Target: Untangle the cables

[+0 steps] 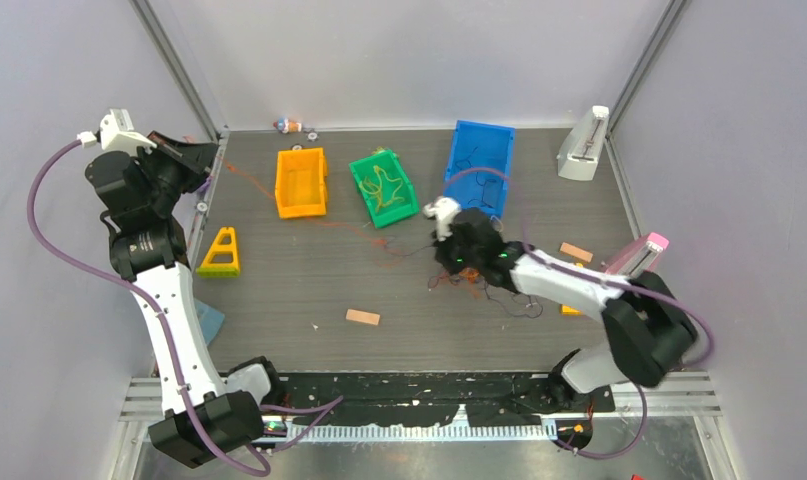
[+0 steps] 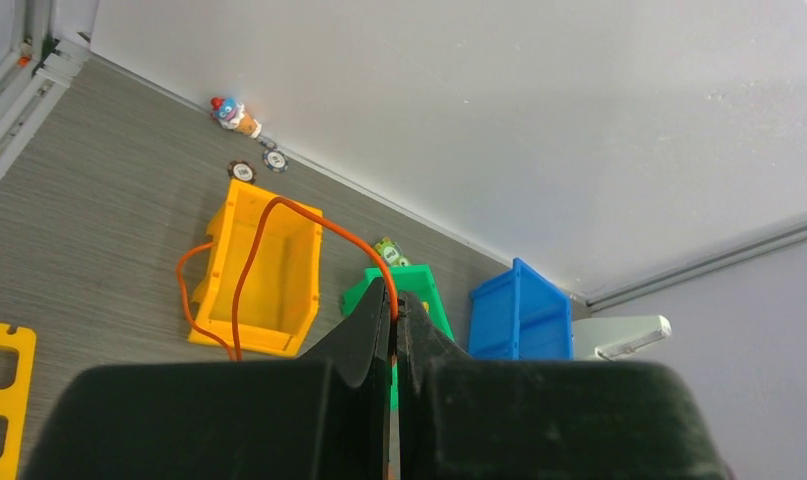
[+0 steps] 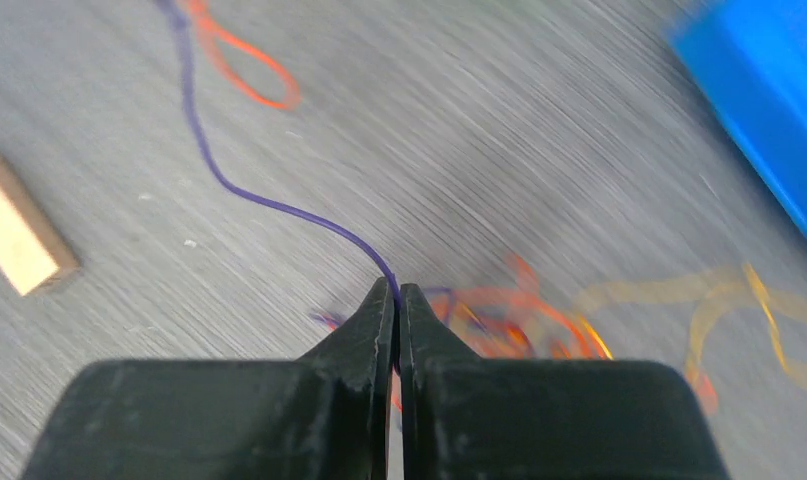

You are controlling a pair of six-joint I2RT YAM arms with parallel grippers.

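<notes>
Tangled cables (image 1: 474, 285) heaped on the table (image 1: 309, 290) at 4 o'clock from centre, with yellow strands in the green bin (image 1: 359, 180) at 12. Right fingers (image 3: 374, 330) pinched together on a purple cable (image 3: 279, 204) trailing toward 10 o'clock. Left fingers (image 2: 371, 335), raised at 10 o'clock, clamped on an orange cable (image 2: 279, 202).

A robotics lab test cell is shown. A grey tabletop (image 1: 279, 300) is enclosed by plain pale walls (image 1: 399, 50) and metal frame posts (image 1: 180, 68), with a left arm (image 1: 169, 300) and a right arm (image 1: 579, 285) bolted at its near edge. An orange bin (image 1: 301, 182), a green bin (image 1: 359, 172) and a blue bin (image 1: 479, 140) are set out on it.
</notes>
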